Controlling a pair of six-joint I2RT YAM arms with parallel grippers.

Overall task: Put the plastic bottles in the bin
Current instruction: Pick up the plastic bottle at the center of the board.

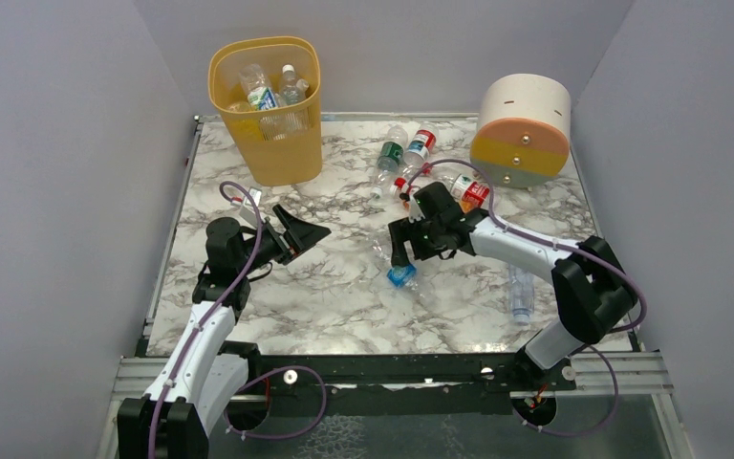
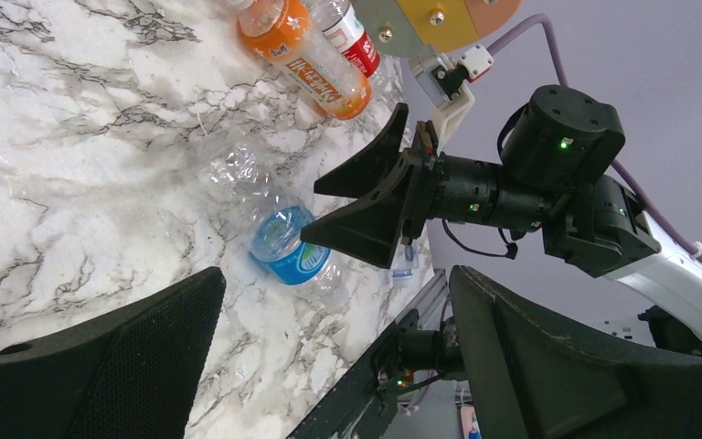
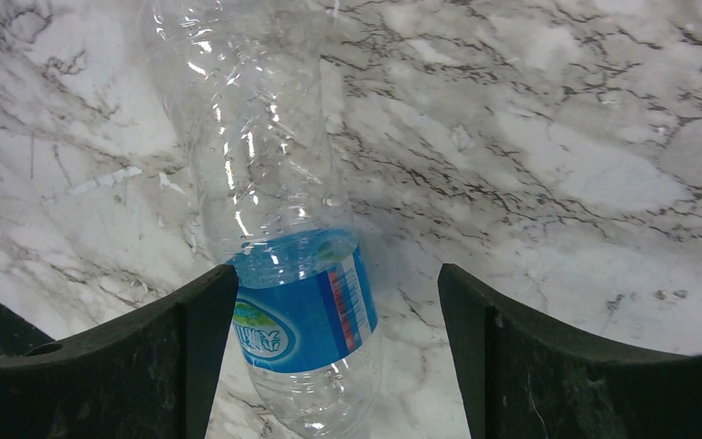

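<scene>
The yellow bin [image 1: 266, 105] stands at the far left with several bottles inside. A crushed clear bottle with a blue label [image 1: 401, 273] lies mid-table. My right gripper [image 1: 403, 256] hovers open over it. In the right wrist view the bottle [image 3: 297, 311] lies between the open fingers, against the left finger [image 3: 146, 357], and the gripper [image 3: 338, 357] is not closed on it. My left gripper [image 1: 308, 239] is open and empty, left of the bottle. The left wrist view shows that gripper [image 2: 334, 366], the bottle [image 2: 288, 247] and the right gripper [image 2: 366, 197].
A green-label bottle [image 1: 391, 153], a red-label bottle [image 1: 420, 143] and an orange bottle [image 1: 468, 191] lie near the round white, orange and grey drum [image 1: 524, 129] at the far right. A clear bottle [image 1: 521, 292] lies by the right arm.
</scene>
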